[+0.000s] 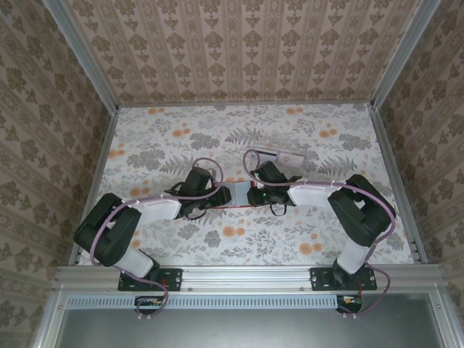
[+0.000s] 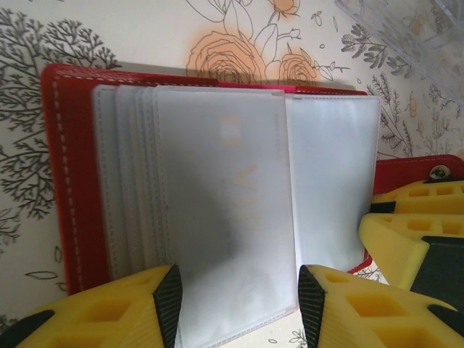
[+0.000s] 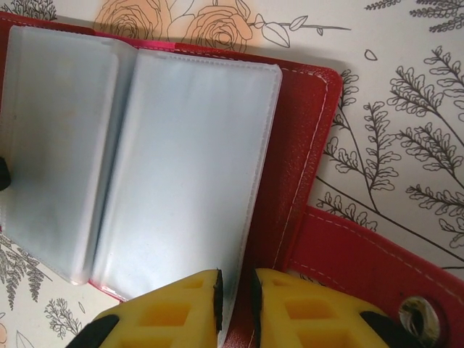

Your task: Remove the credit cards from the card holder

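Wallpapered walls [image 1: 239, 43] box in a floral table [image 1: 326, 239]. Both arms reach inward and meet mid-table. Left gripper [image 2: 239, 304] and right gripper [image 3: 235, 290] face each other over the card holder [image 2: 72, 181], which lies open and flat between them. Clear plastic piece [image 2: 406, 29] sits well beyond the left fingertips, apart from the holder.

Left fingers: spread, one black pad [image 2: 168, 297] on each side of the front sleeve [image 2: 217, 145], whose near edge stands raised between them. Pads sit right against the sleeve's side edges; cannot tell whether they press or merely flank. Credit card [image 2: 232, 217] is inside that sleeve, directly ahead of the fingertips, faint lettering showing through.

Right fingers: nearly closed, pinching the near edge of the holder's right half, sleeve and red cover together between the pads. Red tab [image 3: 377, 261] with its snap [image 3: 417, 315] lies just outside the right-hand finger.

Handling, my read: holder is light, floppy at the spine, likely to slide unless pinned. Sleeves are soft, slick, and apt to cling. Card is stiff, thin, smooth; best taken by an exposed edge at the sleeve mouth, flat faces pinched, drawn straight along the pocket. Which side the mouth opens on is unclear.
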Robot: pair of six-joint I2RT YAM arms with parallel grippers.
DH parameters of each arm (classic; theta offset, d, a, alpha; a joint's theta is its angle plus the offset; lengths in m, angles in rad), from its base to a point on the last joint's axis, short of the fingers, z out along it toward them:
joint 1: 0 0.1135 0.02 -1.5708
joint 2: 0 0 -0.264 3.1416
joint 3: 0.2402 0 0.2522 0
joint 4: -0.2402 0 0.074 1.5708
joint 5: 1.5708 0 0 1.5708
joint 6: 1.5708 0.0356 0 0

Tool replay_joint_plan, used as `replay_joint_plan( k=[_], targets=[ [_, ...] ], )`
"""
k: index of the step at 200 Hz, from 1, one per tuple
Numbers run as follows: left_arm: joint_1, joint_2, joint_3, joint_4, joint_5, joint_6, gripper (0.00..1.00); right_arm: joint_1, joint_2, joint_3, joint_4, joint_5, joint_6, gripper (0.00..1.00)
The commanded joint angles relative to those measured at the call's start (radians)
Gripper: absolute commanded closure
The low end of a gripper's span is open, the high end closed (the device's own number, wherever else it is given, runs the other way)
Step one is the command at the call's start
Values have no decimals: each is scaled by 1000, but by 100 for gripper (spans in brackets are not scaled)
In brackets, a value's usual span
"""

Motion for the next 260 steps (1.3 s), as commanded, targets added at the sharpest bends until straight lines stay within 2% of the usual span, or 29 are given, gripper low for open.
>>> replay_joint_plan(
  k=[1,36,202,260],
  targets=[
    [-12,37,23,32,38,11,51,13,30,17,-7,-23,21,78],
    [-17,53,17,109,90,-20,51,15,34,19,-7,-24,22,78],
    [-64,44,81,162,144,-12,51,17,50,23,-6,-23,29,78],
    [-17,-46,64,-47,-1,68,49,16,51,24,-7,-26,30,78]
  ],
)
